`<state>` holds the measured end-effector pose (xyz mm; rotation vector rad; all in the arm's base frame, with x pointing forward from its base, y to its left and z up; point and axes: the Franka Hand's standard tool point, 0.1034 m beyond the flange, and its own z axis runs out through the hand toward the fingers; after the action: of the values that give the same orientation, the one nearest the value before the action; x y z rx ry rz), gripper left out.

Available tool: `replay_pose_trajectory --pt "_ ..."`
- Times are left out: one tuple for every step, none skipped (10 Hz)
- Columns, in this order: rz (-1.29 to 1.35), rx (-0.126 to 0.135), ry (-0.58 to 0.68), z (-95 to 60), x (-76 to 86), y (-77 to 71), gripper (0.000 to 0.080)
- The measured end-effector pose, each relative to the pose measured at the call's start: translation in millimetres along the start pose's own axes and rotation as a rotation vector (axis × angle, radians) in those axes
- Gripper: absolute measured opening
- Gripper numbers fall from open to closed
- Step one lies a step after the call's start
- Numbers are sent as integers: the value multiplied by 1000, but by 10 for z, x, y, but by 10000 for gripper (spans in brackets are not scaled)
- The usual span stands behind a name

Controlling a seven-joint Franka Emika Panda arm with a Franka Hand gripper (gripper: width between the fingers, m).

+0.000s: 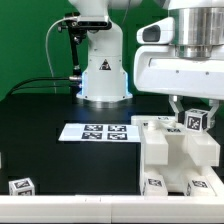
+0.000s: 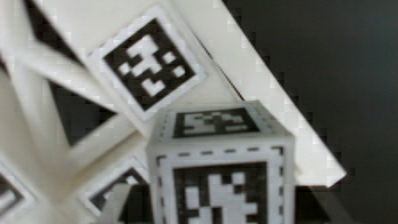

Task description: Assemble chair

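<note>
One part-built chair (image 1: pixel 168 150), white, tagged; one arm with pincer (image 1: pixel 191 112) above it.

Several chunky white pieces stood joined as a blocky body on the black bench (image 1: pixel 60 160), by its front edge toward the exterior view's right. A small tagged block sat at the top of that body, with the pincer directly over it and a finger on either side. The fingers had closed on the block. The wrist view showed the block close beside a cross-braced panel (image 2: pixel 151 60) bearing a tilted tag. One loose tagged piece (image 1: pixel 20 186) lay well apart, near the front edge at the exterior view's left. The marker board (image 1: pixel 97 131) lay flat mid-bench, just beside the chair.
</note>
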<state>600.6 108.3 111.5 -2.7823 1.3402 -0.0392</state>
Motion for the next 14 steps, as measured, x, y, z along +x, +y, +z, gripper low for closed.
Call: replay_pose_trajectory --pt "192 3 -4 7 -6 4 282" --pt "302 12 -6 9 -3 -4 282" --pt "408 17 -15 10 -5 5 282" --pt "510 19 -24 9 -2 15 284" --pt "578 21 -31 7 3 25 284" --pt "652 21 -36 5 2 34 284" --pt "722 22 -44 1 3 38 284" --pt "754 22 -46 -1 0 39 284" --pt "847 22 -53 -4 -9 35 284" --pt "917 21 -53 -10 -9 36 284" --pt "957 19 -53 -12 -7 41 284" --pt "989 19 -53 -17 -7 40 284" --pt "982 19 -52 -17 -7 41 284" --pt "969 19 -52 -17 -8 41 284"
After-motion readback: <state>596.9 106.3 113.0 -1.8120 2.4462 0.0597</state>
